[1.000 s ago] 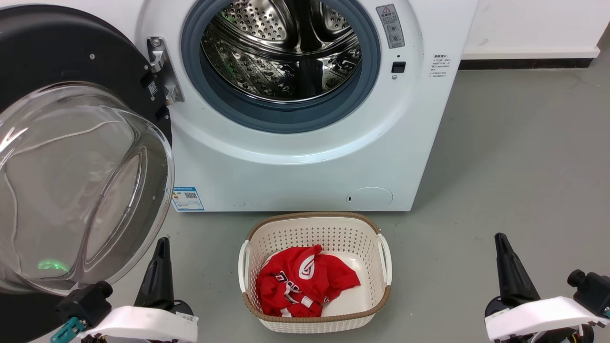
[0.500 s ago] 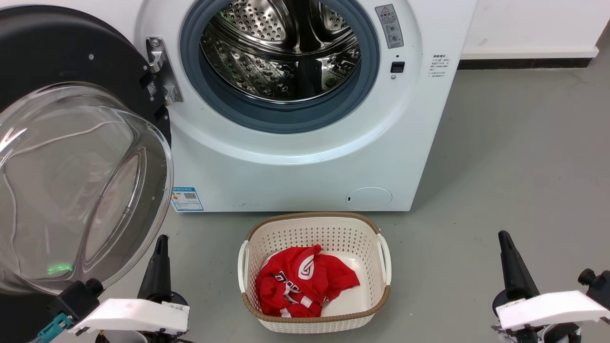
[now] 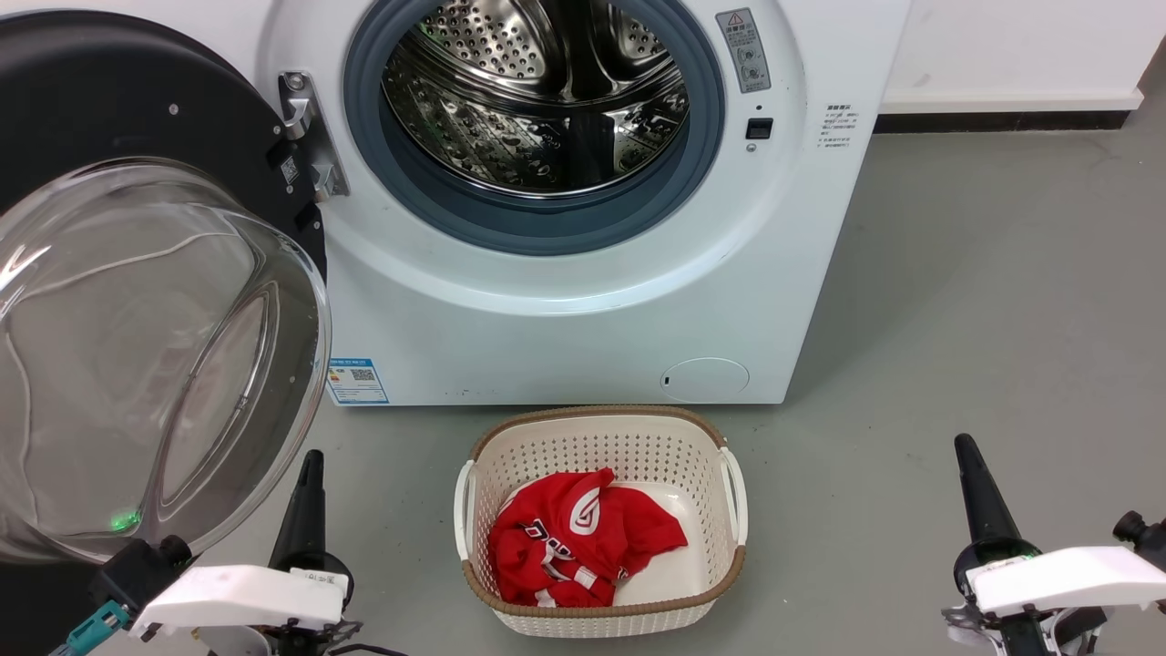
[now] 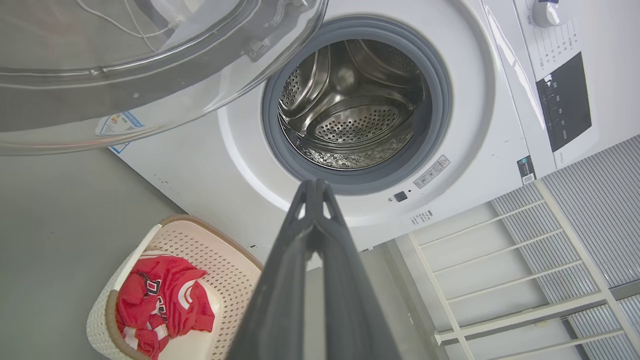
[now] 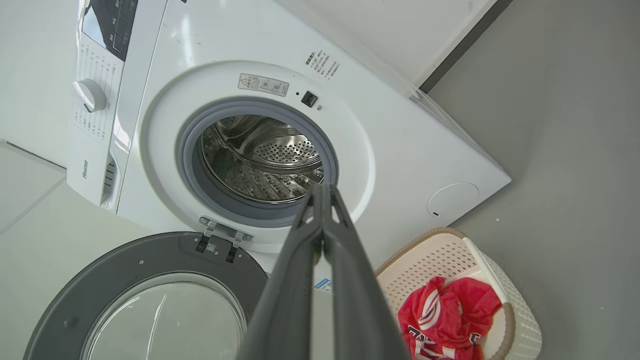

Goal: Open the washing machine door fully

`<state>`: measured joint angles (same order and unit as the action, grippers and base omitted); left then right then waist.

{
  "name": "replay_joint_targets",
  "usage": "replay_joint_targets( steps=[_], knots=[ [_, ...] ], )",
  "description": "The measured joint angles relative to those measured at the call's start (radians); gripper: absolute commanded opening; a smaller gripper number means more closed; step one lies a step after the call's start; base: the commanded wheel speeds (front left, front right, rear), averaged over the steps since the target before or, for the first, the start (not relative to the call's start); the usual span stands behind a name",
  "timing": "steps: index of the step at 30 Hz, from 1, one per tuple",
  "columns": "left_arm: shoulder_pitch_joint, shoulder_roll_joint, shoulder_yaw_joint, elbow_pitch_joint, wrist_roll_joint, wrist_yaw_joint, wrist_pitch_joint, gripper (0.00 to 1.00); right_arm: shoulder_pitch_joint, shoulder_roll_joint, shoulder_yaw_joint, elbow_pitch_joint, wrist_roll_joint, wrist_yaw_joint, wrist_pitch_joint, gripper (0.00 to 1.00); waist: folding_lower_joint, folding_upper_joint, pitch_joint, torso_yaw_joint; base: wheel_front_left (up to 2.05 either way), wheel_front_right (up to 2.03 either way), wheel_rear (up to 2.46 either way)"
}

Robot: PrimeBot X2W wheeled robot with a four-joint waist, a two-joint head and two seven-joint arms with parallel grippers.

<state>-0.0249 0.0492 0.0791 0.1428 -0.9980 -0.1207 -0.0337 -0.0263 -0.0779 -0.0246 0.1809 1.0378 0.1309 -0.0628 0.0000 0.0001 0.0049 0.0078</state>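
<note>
Seeming heavy, rigid and slick, the washing machine door (image 3: 100,91) suits a rim push; left gripper (image 4: 315,187) and right gripper (image 5: 322,192) sit pinched together.

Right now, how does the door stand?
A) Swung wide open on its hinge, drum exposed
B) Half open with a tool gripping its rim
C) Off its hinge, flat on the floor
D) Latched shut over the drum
A: the door hangs swung out on its hinge, the drum is in full sight, and the left tool and right tool are shut and hold nothing.
</note>
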Motion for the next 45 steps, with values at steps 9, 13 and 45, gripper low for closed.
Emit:
replay_joint_targets(
  steps=[9, 13, 45],
  knots=[
    [-0.013, 0.000, 0.006, 0.018, -0.104, -0.002, 0.024, 0.00, -0.014, -0.001, -0.007, 0.011, 0.105, 0.000, 0.023, 0.00, 0.0000, 0.0000, 0.000, -0.001, 0.00, 0.00, 0.00],
    [-0.019, 0.000, 0.008, 0.025, -0.146, -0.002, 0.035, 0.00, -0.018, -0.001, -0.011, 0.015, 0.147, 0.000, 0.034, 0.00, 0.0000, 0.0000, 0.000, -0.002, 0.00, 0.00, 0.00],
    [-0.059, 0.000, 0.025, 0.075, -0.442, -0.005, 0.107, 0.00, -0.053, 0.000, -0.036, 0.045, 0.435, 0.000, 0.107, 0.00, 0.0000, 0.0000, -0.001, -0.005, 0.00, 0.00, 0.00]
  ],
)
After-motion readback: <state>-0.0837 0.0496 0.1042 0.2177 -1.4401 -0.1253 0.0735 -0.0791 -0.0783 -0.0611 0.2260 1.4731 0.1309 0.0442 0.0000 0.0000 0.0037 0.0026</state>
